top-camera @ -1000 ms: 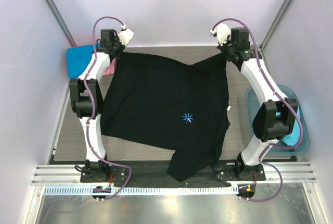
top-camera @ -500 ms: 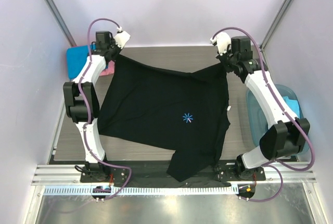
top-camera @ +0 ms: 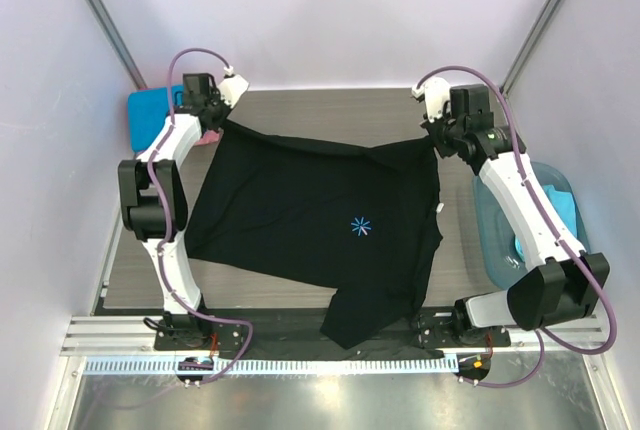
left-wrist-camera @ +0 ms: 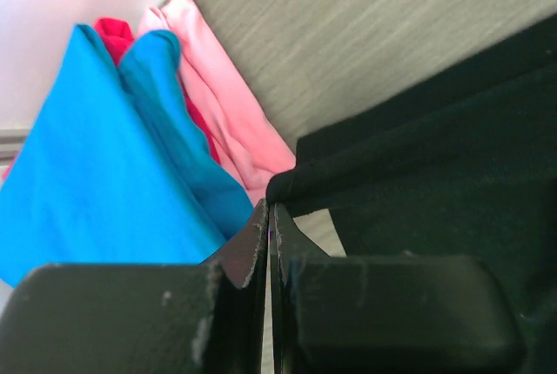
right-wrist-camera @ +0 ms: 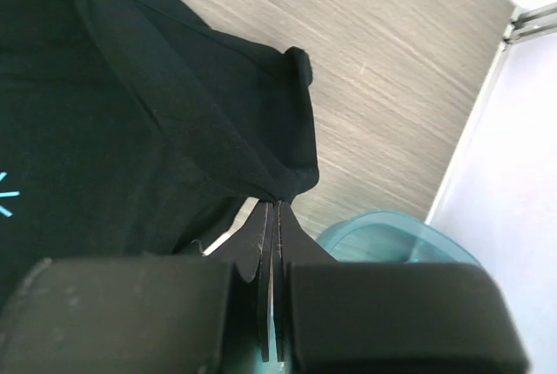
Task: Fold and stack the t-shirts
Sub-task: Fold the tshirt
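Note:
The large black t-shirt [top-camera: 310, 215] lies spread over the table, its light-blue starburst mark [top-camera: 360, 227] facing up and one sleeve hanging over the near edge. My left gripper [top-camera: 222, 118] is shut on the shirt's far left corner; in the left wrist view that gripper [left-wrist-camera: 271, 210] pinches the black cloth [left-wrist-camera: 418, 174]. My right gripper [top-camera: 437, 140] is shut on the far right corner, and the right wrist view shows the gripper [right-wrist-camera: 277, 203] pinching a black fold [right-wrist-camera: 174, 104]. A bright blue t-shirt [left-wrist-camera: 87, 174] and a pink one [left-wrist-camera: 226, 104] lie crumpled beyond the left corner.
A translucent teal tub [top-camera: 578, 250] stands at the table's right edge under my right arm, with turquoise cloth [top-camera: 560, 205] inside. The blue and pink pile [top-camera: 150, 110] fills the far left corner. Bare wood-grain table [top-camera: 330, 110] shows beyond the shirt. Walls close in on both sides.
Both grippers have come nearer with the shirt's far corners. The right arm's elbow has swung out toward the tub's near corner.

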Available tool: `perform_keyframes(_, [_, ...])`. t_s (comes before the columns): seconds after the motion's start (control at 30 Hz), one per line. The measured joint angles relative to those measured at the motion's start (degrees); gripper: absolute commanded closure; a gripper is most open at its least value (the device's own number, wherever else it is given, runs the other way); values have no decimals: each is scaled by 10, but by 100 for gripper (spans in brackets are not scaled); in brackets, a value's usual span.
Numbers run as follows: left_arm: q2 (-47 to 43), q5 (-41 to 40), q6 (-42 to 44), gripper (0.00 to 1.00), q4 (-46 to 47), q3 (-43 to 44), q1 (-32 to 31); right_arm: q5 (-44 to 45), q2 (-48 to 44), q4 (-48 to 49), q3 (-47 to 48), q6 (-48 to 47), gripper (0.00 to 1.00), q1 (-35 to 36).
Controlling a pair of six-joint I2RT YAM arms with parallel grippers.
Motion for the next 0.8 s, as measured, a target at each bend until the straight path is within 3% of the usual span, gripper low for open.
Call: perform_keyframes(0.8, [-56, -5, 29, 100, -15, -152, 3, -70, -53, -71, -22, 70, 99, 4])
